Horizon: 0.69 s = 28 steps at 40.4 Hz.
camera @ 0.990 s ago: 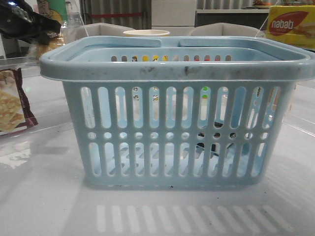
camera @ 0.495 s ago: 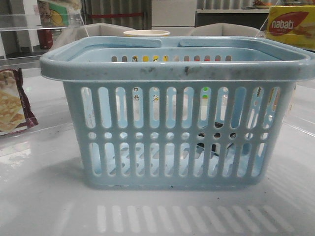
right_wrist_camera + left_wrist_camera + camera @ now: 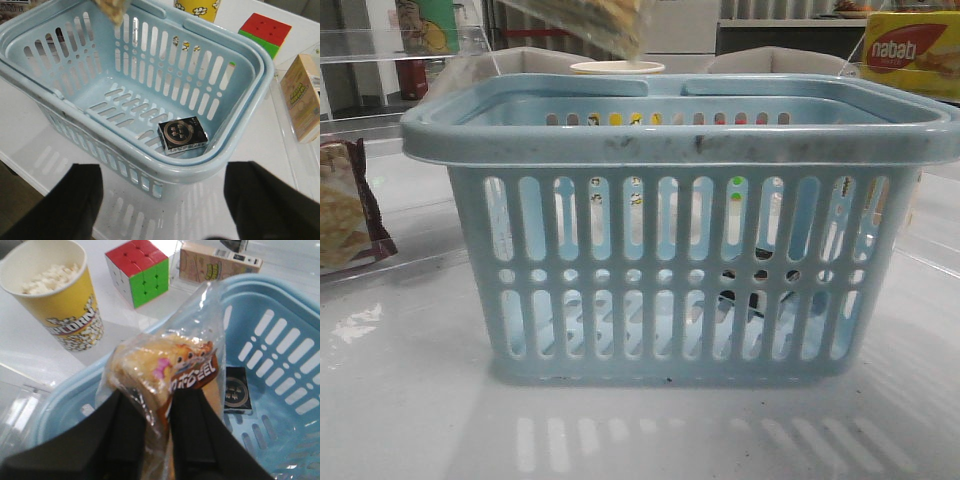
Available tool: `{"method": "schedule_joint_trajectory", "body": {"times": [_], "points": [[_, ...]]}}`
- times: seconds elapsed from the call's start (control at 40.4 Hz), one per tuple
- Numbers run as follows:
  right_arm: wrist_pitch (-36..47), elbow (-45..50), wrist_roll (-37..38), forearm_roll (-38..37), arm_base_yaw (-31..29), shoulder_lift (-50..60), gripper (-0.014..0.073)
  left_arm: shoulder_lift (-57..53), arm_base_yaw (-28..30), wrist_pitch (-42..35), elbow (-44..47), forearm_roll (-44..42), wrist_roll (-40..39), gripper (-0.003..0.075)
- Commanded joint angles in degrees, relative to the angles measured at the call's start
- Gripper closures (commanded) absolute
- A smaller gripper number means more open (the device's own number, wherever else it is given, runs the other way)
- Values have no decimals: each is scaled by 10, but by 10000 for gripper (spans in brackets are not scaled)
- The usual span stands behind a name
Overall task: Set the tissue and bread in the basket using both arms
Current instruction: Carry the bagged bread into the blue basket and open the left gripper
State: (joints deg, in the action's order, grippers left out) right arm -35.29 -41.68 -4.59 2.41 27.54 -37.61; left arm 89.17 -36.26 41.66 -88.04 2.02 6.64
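Observation:
The light blue basket stands in the middle of the table. My left gripper is opening around the bread, a golden bun in a clear wrapper with a dark label, and still has it above the basket's open top. In the front view only the bread's lower end shows, above the back left rim. A small black square packet, apparently the tissue, lies on the basket floor. My right gripper is open and empty, above the table beside the basket's rim.
A yellow popcorn cup, a colour cube and a drink carton stand behind the basket. A maroon-edged cracker packet lies at the left. A yellow Nabati box sits at the far right.
The left arm left the front view's top left corner, then the bread came in at the top, further right, above the basket's back rim. The basket has not moved.

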Motion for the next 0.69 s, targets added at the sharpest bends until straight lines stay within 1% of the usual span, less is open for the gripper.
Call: {"method": "schedule_joint_trajectory", "body": {"times": [0.0,0.025,0.074,0.223,0.297,0.446,0.668], "points": [[43,-14,-6,-7,0,1,-8,-6,-14,-37,-16,-1,-2,321],[43,-14,-6,-7,0,1,-8,-6,-15,-37,-16,-1,-2,291],[43,-14,-6,-7,0,1,-8,-6,-15,-37,-16,-1,-2,267],[43,-14,-6,-7,0,1,-8,-33,-15,-27,-13,-1,-2,267],[43,-14,-6,-7,0,1,-8,-61,-15,-26,5,-1,-2,267],[43,-14,-6,-7,0,1,-8,-137,-15,-44,79,-1,-2,267],[43,-14,-6,-7,0,1,-8,-270,-15,-47,204,-1,-4,267]]}}
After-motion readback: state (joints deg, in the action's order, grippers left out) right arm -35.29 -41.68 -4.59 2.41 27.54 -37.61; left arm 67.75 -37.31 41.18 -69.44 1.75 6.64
